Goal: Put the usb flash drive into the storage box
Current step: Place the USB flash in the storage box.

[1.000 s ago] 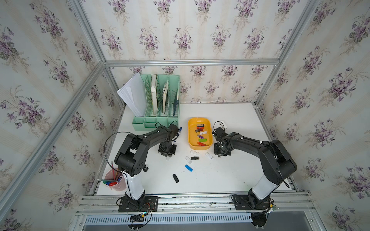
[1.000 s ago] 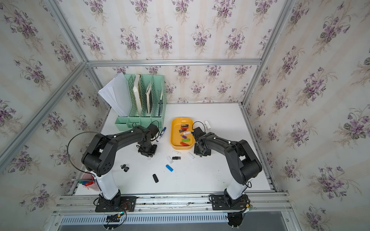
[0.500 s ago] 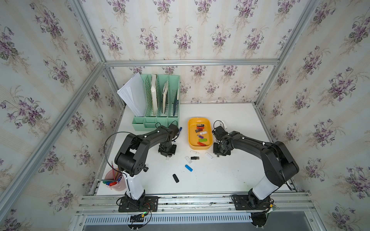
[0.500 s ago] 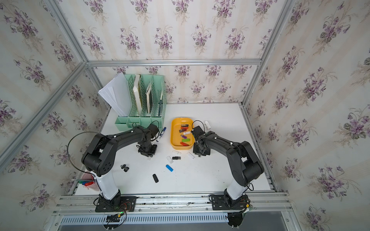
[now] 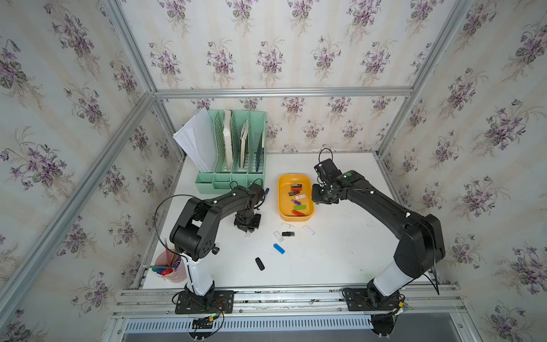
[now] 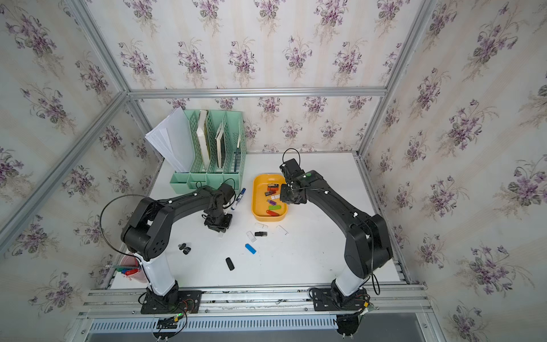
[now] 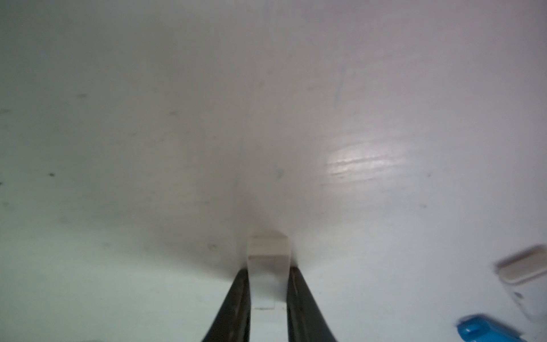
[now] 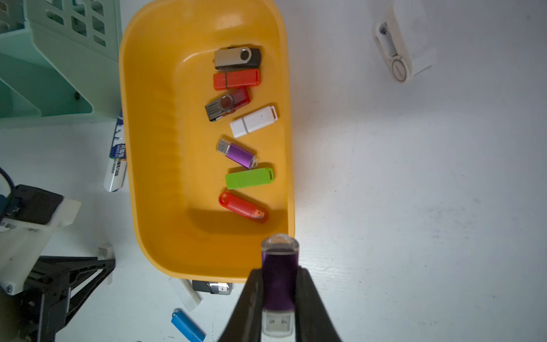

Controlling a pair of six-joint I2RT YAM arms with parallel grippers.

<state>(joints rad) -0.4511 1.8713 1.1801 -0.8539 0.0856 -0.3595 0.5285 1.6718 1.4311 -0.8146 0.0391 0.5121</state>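
Observation:
The yellow-orange storage box [image 5: 280,197] [image 6: 254,199] [image 8: 165,148] lies mid-table and holds several flash drives. My right gripper [image 8: 279,274] [image 5: 323,196] is shut on a purple usb flash drive [image 8: 279,277] with a clear cap. It hangs over the box's right rim, near the front corner. My left gripper [image 7: 268,274] [image 5: 247,228] is shut on a white usb flash drive [image 7: 268,251] [image 5: 248,235], low at the table left of the box. Loose drives lie in front of the box: white [image 5: 287,226], black [image 5: 288,234], blue [image 5: 278,248], black [image 5: 260,263].
A mint-green file organizer [image 5: 233,177] stands at the back left, with a marker [image 6: 239,197] between it and the box. A pink pencil cup [image 5: 170,268] is at the front left corner. A white device [image 8: 398,44] lies right of the box.
My right gripper has risen from the table with the purple drive and moved back along the box's right side. The left gripper has stayed in place, tightening slightly.

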